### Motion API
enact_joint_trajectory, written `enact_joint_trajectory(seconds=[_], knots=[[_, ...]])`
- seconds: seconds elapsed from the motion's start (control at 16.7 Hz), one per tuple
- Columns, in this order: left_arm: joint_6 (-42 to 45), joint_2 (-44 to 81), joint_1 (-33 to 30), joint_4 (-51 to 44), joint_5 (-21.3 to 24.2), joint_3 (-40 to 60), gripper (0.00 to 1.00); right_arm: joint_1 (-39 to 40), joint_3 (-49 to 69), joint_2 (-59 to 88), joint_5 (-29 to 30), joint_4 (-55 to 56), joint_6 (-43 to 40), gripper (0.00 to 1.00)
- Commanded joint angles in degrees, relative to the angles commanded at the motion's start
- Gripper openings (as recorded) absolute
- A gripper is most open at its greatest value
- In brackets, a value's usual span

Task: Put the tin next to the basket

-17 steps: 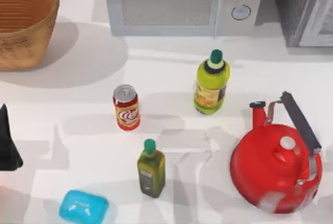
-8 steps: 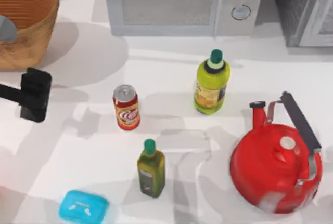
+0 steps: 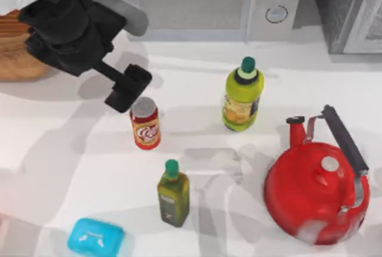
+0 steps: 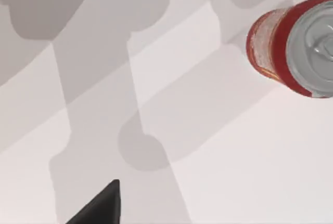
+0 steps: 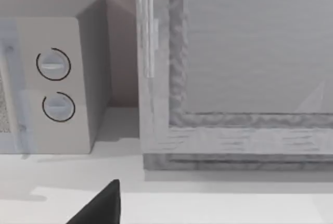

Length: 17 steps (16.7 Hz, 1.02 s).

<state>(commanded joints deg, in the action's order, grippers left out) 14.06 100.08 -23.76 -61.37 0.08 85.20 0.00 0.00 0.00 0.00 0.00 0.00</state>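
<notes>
The tan woven wicker basket [image 3: 18, 54] sits at the worktop's [image 3: 89, 167] far left rear, partly hidden by the black left arm. The left end effector [image 3: 127, 89] hovers just left and behind the small red cylindrical tin [image 3: 145, 123] with a silver top; I cannot tell whether its fingers are parted or closed. The tin stands upright, well right of the basket, and appears from above in the left wrist view [image 4: 296, 44]. Right of the tin stand a green-capped bottle [image 3: 242, 96] and a red kettle [image 3: 316, 191]. The right end effector's state cannot be told either.
</notes>
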Motion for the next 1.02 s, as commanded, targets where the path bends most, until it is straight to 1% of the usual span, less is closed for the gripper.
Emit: enact_joint_trajectory(seconds=[0.24,0.42,0.84,1.02], knots=[[2.17,14.27,-3.70,-9.06,0.01,13.57,1.00,0.00,0.00,0.00,0.00,0.00,0.00,1.00],[3.07,20.13,-5.24,-12.59,0.01,19.72,1.00,0.00,0.00,0.00,0.00,0.00,0.00,1.00],[3.24,21.26,-5.29,-12.96,0.00,20.63,1.00,0.00,0.00,0.00,0.00,0.00,0.00,1.00],[3.39,21.85,-5.44,-9.23,0.01,17.38,1.00,0.00,0.00,0.00,0.00,0.00,0.00,1.00]])
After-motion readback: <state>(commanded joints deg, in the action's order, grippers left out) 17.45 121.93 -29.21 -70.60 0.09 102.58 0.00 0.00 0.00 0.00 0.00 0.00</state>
